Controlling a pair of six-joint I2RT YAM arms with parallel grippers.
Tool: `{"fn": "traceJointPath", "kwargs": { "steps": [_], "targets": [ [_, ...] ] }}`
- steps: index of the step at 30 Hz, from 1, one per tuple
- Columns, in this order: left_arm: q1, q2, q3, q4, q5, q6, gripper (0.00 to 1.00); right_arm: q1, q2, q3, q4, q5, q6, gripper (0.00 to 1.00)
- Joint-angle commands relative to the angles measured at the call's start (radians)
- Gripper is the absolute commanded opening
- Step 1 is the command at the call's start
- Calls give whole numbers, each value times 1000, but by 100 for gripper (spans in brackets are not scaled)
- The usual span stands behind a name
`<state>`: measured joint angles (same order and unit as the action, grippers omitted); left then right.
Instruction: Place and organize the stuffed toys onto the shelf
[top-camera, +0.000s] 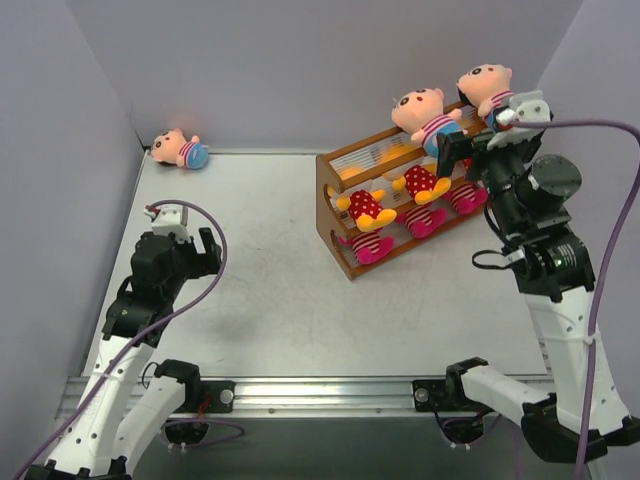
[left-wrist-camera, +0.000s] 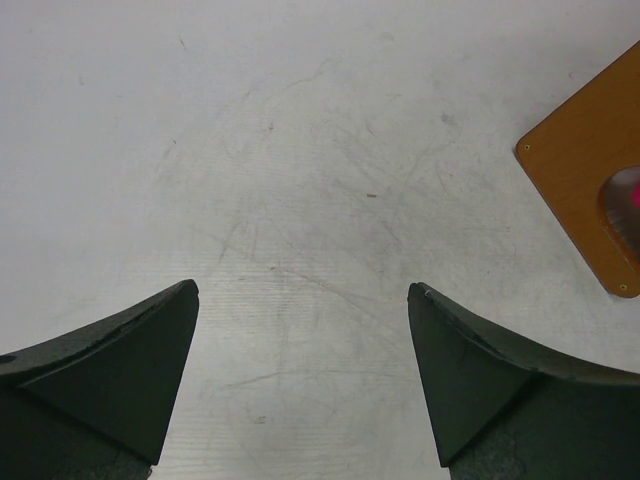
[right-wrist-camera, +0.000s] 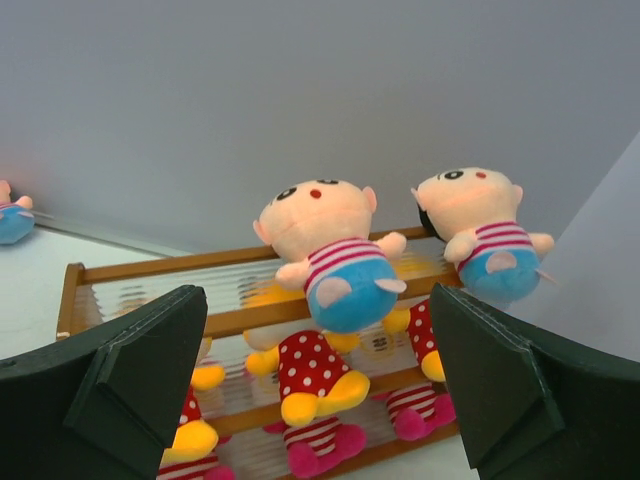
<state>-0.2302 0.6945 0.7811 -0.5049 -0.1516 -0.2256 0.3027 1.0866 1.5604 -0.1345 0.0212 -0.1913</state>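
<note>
The orange-brown shelf (top-camera: 336, 208) stands right of centre, tilted. Two peach-faced boys (top-camera: 424, 113) (top-camera: 486, 88) sit on its top tier. Red polka-dot dolls (top-camera: 364, 207) fill the middle tier and magenta striped dolls (top-camera: 372, 247) the bottom. One more boy doll (top-camera: 178, 149) lies alone at the far left corner. My right gripper (top-camera: 468, 146) is open and empty, hovering in front of the shelf's right end, facing the boy (right-wrist-camera: 335, 262) in the right wrist view. My left gripper (top-camera: 187, 243) is open and empty over bare table (left-wrist-camera: 300, 200).
Grey walls enclose the table on the left, back and right. The shelf's end panel (left-wrist-camera: 590, 190) shows at the right edge of the left wrist view. A purple cable (top-camera: 600, 130) arcs over the right arm.
</note>
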Motion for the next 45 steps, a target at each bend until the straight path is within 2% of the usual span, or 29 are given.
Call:
{"fn": "traceJointPath", "kwargs": {
  "steps": [1,7,11,14,19,27,29,34,35,38,45],
  "targets": [
    [-8,-1,23,40,30,-50,94,3,-101,-120,119,-12,59,99],
    [-3,131,139,51,-17,-168,94,3,-223,-293,127,-116,122,99],
    [26,322,242,126,-23,-198,94,3,-270,-373,179,-168,145,99],
    [93,460,325,202,18,-202,94,1,-289,-416,194,-200,153,99],
    [279,660,470,299,110,-267,94,4,-303,-488,251,-279,191,100],
    [420,986,613,482,144,-325,94,9,-281,-585,351,-388,237,99],
    [460,1089,642,552,187,-356,95,9,-266,-585,360,-400,236,99],
    [493,1302,809,595,274,-432,100,12,-209,-574,371,-406,217,99],
    [494,1360,839,600,283,-434,94,15,-202,-573,371,-411,216,99],
    [494,1460,920,632,302,-449,85,19,-169,-563,369,-415,211,99],
    [493,1632,1086,677,316,-480,71,32,-111,-539,348,-422,210,100]
  ]
}}
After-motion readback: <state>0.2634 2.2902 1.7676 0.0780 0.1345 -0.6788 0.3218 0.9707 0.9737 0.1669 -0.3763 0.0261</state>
